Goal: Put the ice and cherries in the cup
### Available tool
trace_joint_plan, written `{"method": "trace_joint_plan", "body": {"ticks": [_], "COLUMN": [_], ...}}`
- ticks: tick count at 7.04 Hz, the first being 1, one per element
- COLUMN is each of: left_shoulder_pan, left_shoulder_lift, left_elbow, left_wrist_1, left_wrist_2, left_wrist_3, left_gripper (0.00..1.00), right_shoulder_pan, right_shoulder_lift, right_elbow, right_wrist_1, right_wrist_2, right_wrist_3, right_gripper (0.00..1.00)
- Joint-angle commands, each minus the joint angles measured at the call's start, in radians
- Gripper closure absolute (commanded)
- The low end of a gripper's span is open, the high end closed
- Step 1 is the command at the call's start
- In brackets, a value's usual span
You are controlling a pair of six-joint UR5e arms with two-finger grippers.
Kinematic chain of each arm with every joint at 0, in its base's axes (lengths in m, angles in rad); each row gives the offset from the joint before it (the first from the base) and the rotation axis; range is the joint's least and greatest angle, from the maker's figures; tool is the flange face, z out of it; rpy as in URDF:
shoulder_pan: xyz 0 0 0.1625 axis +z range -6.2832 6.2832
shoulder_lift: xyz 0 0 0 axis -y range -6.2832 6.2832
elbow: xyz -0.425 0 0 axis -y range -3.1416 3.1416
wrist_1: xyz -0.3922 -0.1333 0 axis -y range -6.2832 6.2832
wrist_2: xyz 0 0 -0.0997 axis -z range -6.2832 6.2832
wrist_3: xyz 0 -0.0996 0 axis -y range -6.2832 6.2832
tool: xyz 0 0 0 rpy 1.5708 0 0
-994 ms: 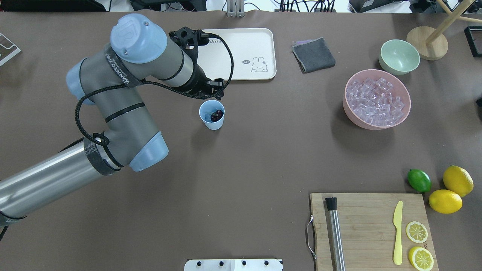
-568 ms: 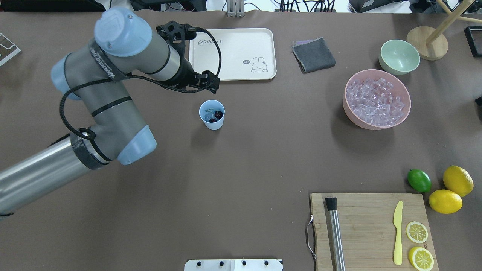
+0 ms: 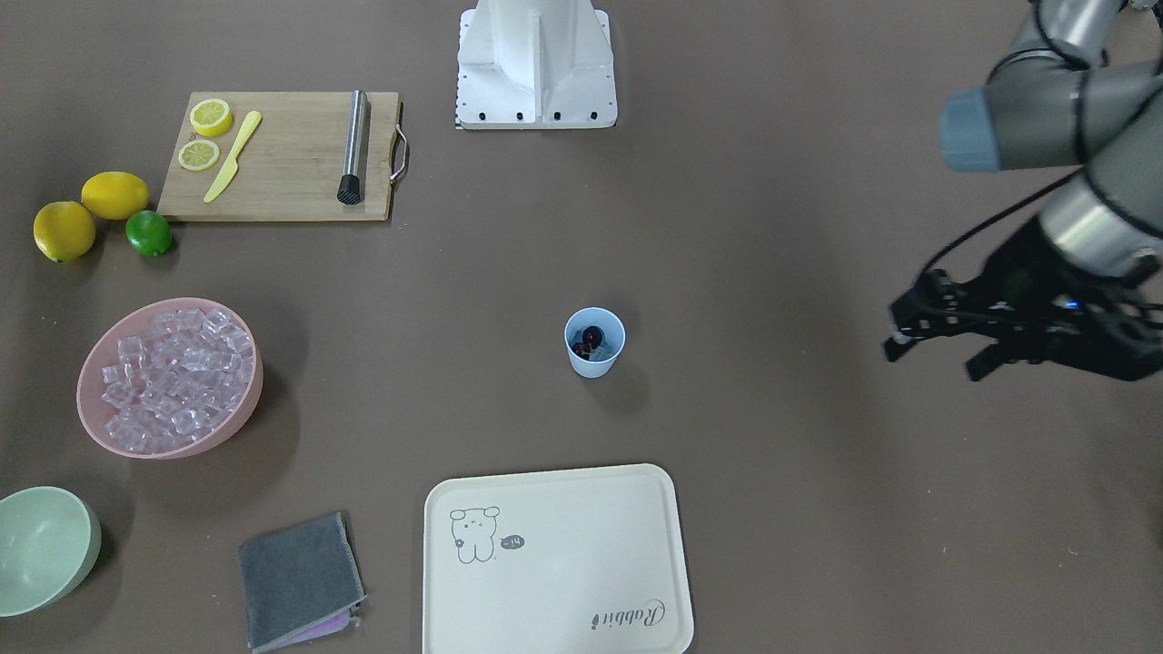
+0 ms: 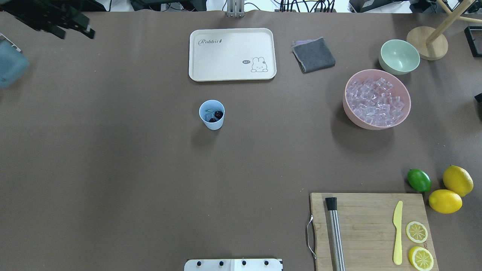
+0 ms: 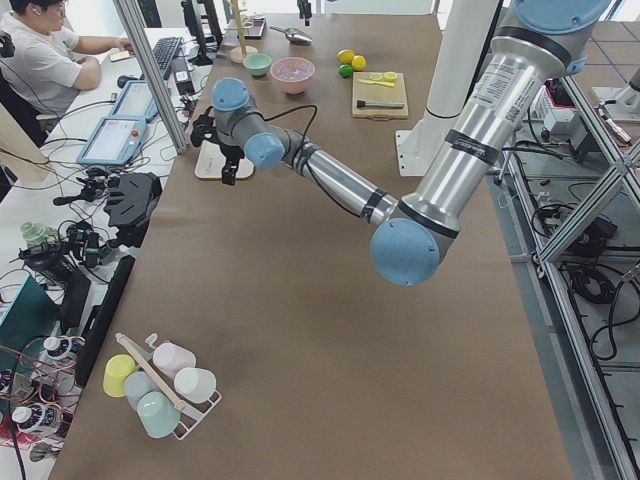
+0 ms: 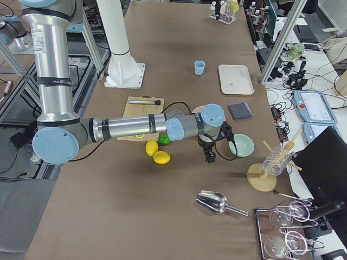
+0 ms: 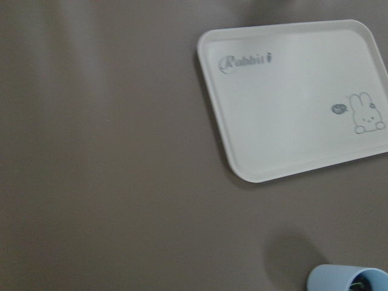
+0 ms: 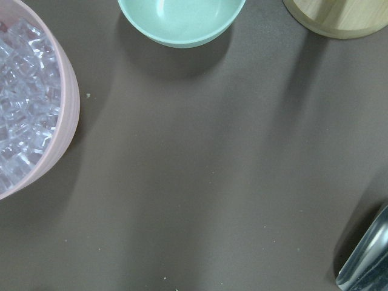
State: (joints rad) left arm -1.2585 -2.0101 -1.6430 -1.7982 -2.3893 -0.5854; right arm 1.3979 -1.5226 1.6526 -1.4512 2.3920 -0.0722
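One cup point(image 4: 212, 126) stood a little left of centre in the overhead view, just below one cream tray point(image 4: 229, 56). Two dark cherries point(image 4: 216, 116) lay inside it beside at least one clear cube. Many more cubes of ice point(image 4: 376, 101) heaped one pink bowl point(image 4: 354, 116) at the right, near one green bowl point(image 4: 399, 56) and one grey cloth point(image 4: 313, 55). At the lower right, one board point(image 4: 365, 226) carried one steel rod point(image 4: 335, 233), one yellow knife point(image 4: 397, 233) and two lemon slices point(image 4: 416, 232); two lemons point(image 4: 458, 180) and one lime point(image 4: 419, 180) sat just beside it.

The left gripper point(image 3: 933, 359) hung at the front view's right edge, fingers spread and holding nothing, well apart from the cup. The right gripper point(image 6: 209, 154) hovered near the green bowl; its fingers stood wide open.

A brown table point(image 4: 150, 169) bore everything. One person point(image 5: 45, 55) sat at a desk in the left view's upper left.
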Motion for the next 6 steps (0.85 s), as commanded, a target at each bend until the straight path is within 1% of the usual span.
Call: {"method": "trace_joint_plan", "body": {"ticks": [1, 2, 3, 4, 5, 6], "left_shoulder_pan": [-0.169, -0.197, -0.219, -0.234, -0.234, -0.233], "left_shoulder_lift": [0.167, 0.282, 0.322, 0.374, 0.382, 0.381], "left_elbow": [-0.041, -0.034, -0.031, -0.034, -0.028, -0.006], "left_wrist_1": [0.085, 0.071, 0.072, 0.069, 0.069, 0.065], "left_wrist_2": [-0.074, -0.082, -0.082, -0.082, -0.082, -0.082], "left_wrist_3": [0.305, 0.423, 0.497, 0.537, 0.544, 0.544], "left_gripper": [0.03, 0.03, 0.03, 0.03, 0.03, 0.03], "right_shoulder_pan": [0.007, 0.016, 0.047, 0.058, 0.073, 0.107], "right_shoulder_lift": [0.001, 0.004, 0.01, 0.021, 0.016, 0.001], "right_elbow": [0.0, 0.001, 0.001, 0.0, -0.007, 0.002], "right_wrist_1": [0.0, 0.0, -0.001, -0.006, -0.008, -0.008], "right_wrist_2": [0.004, 0.012, 0.044, 0.049, 0.05, 0.071], "right_wrist_3": [0.0, 0.0, -0.003, -0.003, -0.012, -0.014], "right_gripper": [0.02, 0.02, 0.02, 0.02, 0.02, 0.02]}}
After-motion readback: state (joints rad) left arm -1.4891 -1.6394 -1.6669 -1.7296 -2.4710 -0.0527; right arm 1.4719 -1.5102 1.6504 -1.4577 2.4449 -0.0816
